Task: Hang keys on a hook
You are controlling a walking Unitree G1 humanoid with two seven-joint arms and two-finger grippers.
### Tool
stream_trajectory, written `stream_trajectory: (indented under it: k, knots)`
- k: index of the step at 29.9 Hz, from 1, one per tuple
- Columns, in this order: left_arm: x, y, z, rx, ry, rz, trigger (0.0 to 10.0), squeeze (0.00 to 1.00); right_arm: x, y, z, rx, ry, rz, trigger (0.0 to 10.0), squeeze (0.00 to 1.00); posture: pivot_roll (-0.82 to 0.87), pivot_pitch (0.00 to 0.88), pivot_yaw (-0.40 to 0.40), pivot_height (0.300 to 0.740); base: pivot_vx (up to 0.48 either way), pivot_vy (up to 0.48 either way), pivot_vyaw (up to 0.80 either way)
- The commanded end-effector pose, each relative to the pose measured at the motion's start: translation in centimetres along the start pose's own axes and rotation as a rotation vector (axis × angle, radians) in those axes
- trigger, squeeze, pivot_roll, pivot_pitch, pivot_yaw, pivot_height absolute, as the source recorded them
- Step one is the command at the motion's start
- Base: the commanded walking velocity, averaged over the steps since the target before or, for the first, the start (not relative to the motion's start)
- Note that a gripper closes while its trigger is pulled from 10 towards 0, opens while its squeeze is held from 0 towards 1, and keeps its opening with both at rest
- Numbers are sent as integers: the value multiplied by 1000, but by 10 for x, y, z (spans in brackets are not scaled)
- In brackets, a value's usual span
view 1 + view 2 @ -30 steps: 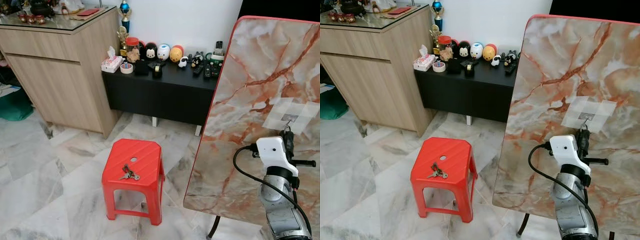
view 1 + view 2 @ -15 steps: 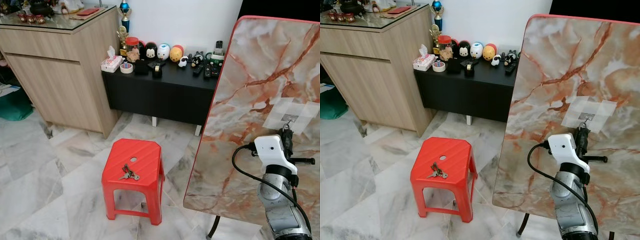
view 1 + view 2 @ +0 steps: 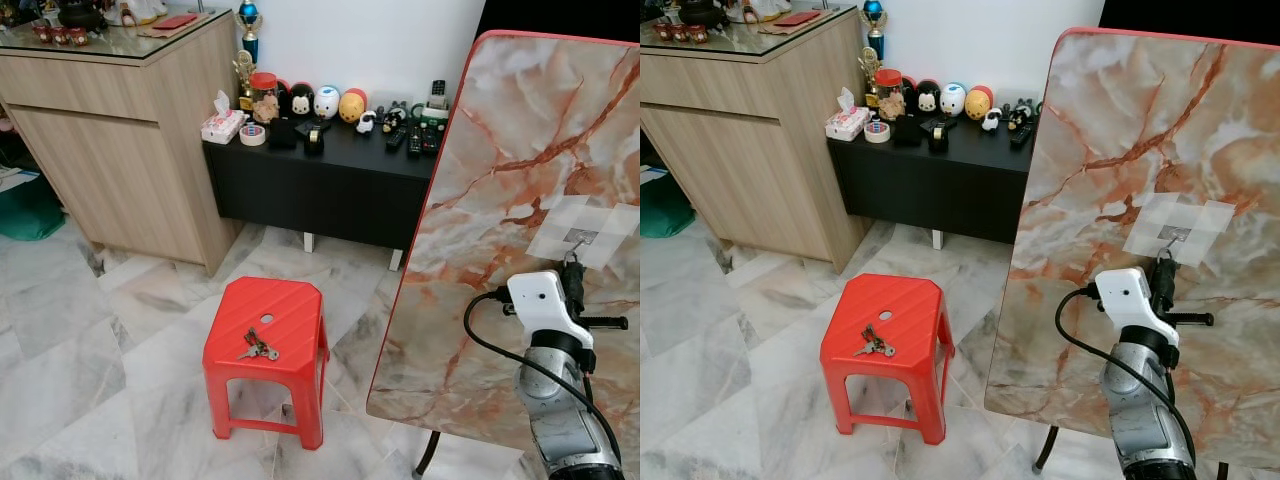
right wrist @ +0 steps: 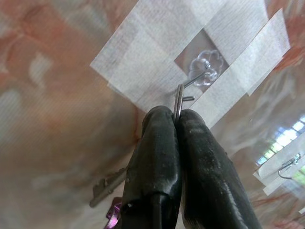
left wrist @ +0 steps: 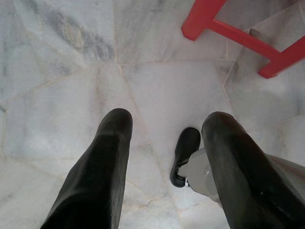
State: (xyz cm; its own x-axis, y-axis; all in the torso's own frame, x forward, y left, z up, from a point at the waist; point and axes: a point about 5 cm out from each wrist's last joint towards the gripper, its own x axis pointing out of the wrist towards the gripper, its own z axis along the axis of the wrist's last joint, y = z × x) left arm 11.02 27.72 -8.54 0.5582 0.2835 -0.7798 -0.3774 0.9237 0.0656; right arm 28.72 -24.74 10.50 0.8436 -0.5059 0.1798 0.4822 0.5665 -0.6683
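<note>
My right pincer (image 4: pixel 175 125) is pinched tight on the ring of the keys (image 4: pixel 178 102), holding it up just below the clear hook (image 4: pixel 202 71), which is taped with white strips (image 4: pixel 157 47) to the upright marble-patterned panel (image 3: pixel 520 150). In the right wrist view the top of the ring sits right at the hook's wire, and 1 key (image 4: pixel 106 185) dangles beside my fingers; I cannot tell whether the ring has passed over the tip. A 2nd bunch of keys (image 3: pixel 259 349) lies on the red stool (image 3: pixel 268 320), well apart from me. My left pincer (image 5: pixel 162 157) hangs idle over the marble floor (image 5: pixel 71 71) with its fingers spread wide and nothing between them.

The risks, as I judge them:
- The ring is thin and seen edge-on, so it could slide past the hook's tip instead of over it; letting go then would drop the keys to the floor.
- The hook is held by tape alone, so pushing hard could peel it or tilt the panel.
- The dangling key could catch on my finger as I back away and drag the ring off again.

I can read no brand, label or writing anywhere.
</note>
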Motion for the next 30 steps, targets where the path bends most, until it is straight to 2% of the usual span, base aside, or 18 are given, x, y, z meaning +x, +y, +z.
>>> stream_trajectory:
  k: [1, 2, 3, 4, 5, 16, 19, 21, 23, 24, 26, 28, 29, 30]
  knots:
    - [-1, -2, -5, 5, 27, 1, 10000, 0, 3, -1, 1, -1, 0, 9, 10000, 0, 14, 0, -42, 740, 0, 0, 0]
    - [-1, -2, -5, 4, 27, 2, 10000, 0, 3, 0, 1, 6, 0, 15, 10000, 0, 15, 0, -43, 740, 0, 0, 0]
    - [-1, -2, -5, 4, 27, 2, 10000, 0, 3, 0, 1, 7, -1, 16, 10000, 90, 15, 0, -43, 740, 0, 0, 0]
    - [-1, -2, -5, 4, 27, 2, 10000, 0, 3, 0, 1, 12, 0, 18, 10000, 90, 15, 0, -43, 740, 0, 0, 0]
    - [-1, -1, -5, 5, 27, 2, 10000, 0, 2, 1, 2, 20, -6, 20, 10000, 969, 14, 0, -42, 740, 0, 0, 0]
    - [-1, -1, -5, 6, 27, 2, 10000, 0, -9, -1, 6, 63, -55, 24, 10000, 925, 15, 0, -42, 740, 0, 0, 0]
    - [-1, -1, -6, 9, 29, 0, 10000, 0, -13, -1, 8, 88, -76, 32, 10000, 878, 13, 0, -41, 740, 0, 0, 0]
    - [-1, -2, -6, 10, 30, -1, 10000, 0, -16, -1, 10, 124, -94, 53, 10000, 0, 13, 0, -41, 740, 0, 0, 0]
    - [-1, -2, -6, 10, 31, -1, 10000, 0, -23, 2, 12, 159, -117, 99, 10000, 0, 12, 0, -42, 740, 0, 0, 0]
    - [-1, -3, -6, 11, 32, -2, 10000, 0, -33, 7, 10, 225, -117, 175, 10000, 0, 8, 0, -41, 740, 0, 0, 0]
    - [-1, -3, -6, 12, 32, -2, 10000, 0, -43, 12, -1, 281, -73, 238, 10000, 0, 4, 0, -43, 740, 0, 0, 0]
    - [0, -3, -6, 13, 33, -2, 10000, 0, -53, 17, -18, 327, 13, 275, 10000, 0, 4, 0, -43, 740, 0, 0, 0]
    - [0, -4, -5, 13, 33, -2, 10000, 0, -58, 22, -31, 368, 91, 309, 10000, 0, 6, 0, -42, 740, 0, 0, 0]
    - [0, -4, -5, 15, 33, -2, 10000, 0, -70, 31, -57, 444, 247, 352, 10000, 0, 6, 0, -42, 740, 0, 0, 0]
